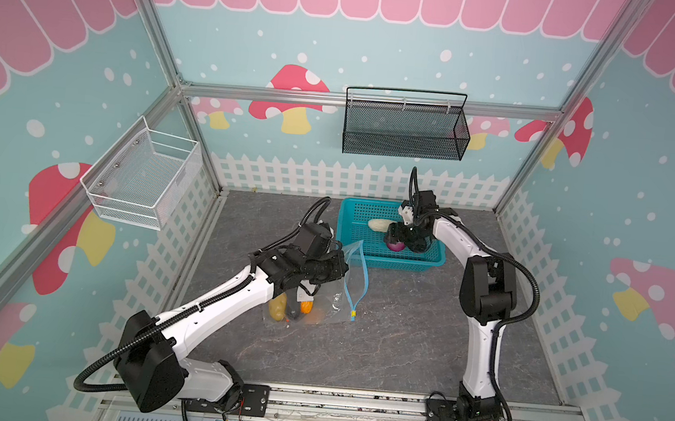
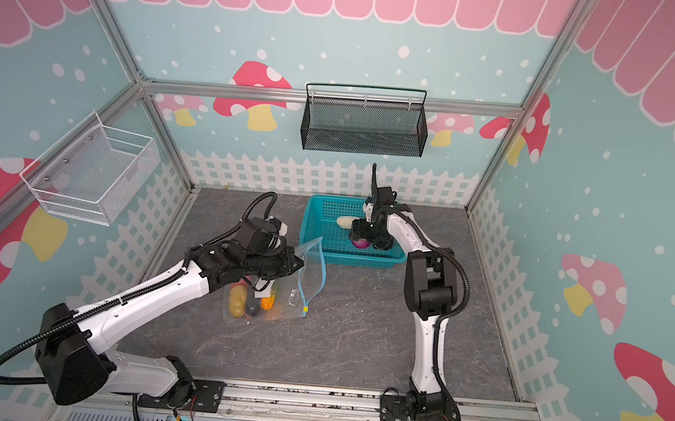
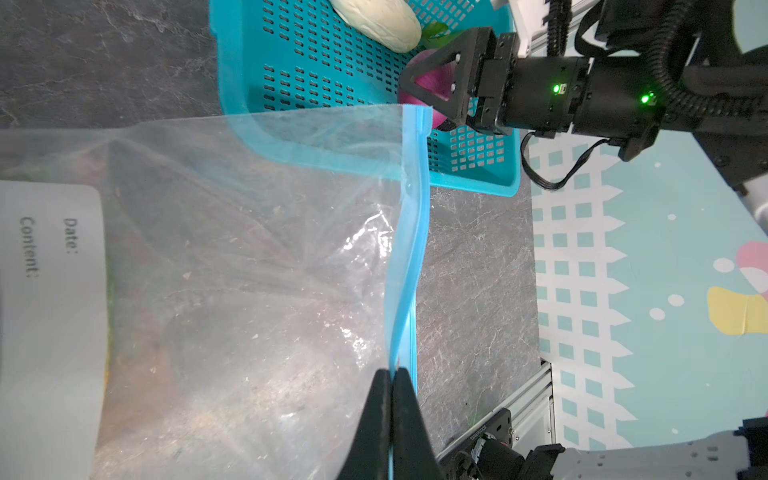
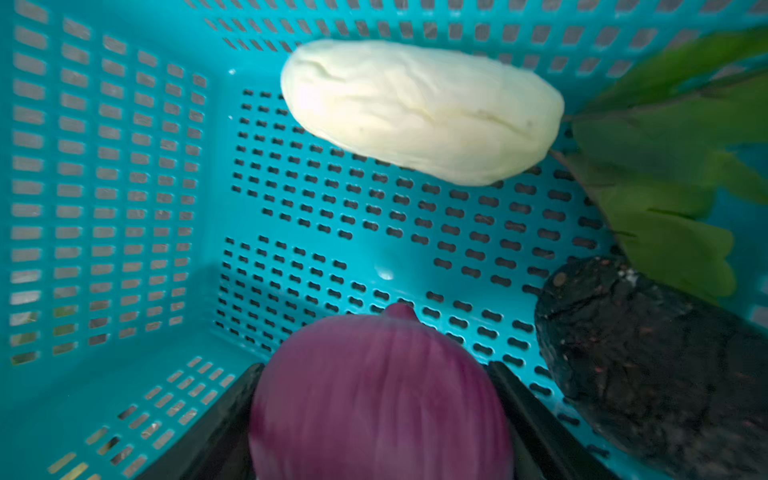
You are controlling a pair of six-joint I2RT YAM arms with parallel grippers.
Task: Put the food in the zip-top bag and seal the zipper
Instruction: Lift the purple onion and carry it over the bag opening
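Where the left gripper [image 3: 392,376] meets the large clear, crinkly plastic zip-top bag [image 3: 249,270], its two black pointed fingers [image 3: 374,419] are pressed together on the thin light-blue zipper [image 3: 409,249] and hold this edge up from the table [image 3: 478,270]. The film is shiny and wrinkled, with a flat white label [image 3: 50,311] printed "Date:" and "Content:". In both top views the bag lies left of centre, its mouth open toward the right, with a small yellow slider tab [image 1: 353,314] at the near end of the zipper. Inside, at the near left, lie a smooth yellow potato [image 1: 276,309], a dark piece [image 1: 294,311] and an orange piece [image 1: 305,306].

Just beyond the bag, on the far side, stands a teal plastic lattice basket [image 1: 389,262], and the right gripper [image 1: 394,241] reaches into it. The right wrist view shows the grip best: the jaws stand wide, with both black fingers [image 4: 235,403] against the sides of a round, striped purple onion [image 4: 378,395], closed on it. That view also gives a lumpy white radish [image 4: 419,112] with flat green leaves [image 4: 665,174] and a dark, rough lump [image 4: 644,357], which cannot be named.

The table is grey with marble-like veins. The walls [image 1: 382,57] are teal with pink mushrooms [image 1: 291,99] and a white picket fence [image 1: 330,177]. A black mesh basket [image 1: 405,130] hangs on the far wall, a white wire basket [image 1: 142,186] on the left one.
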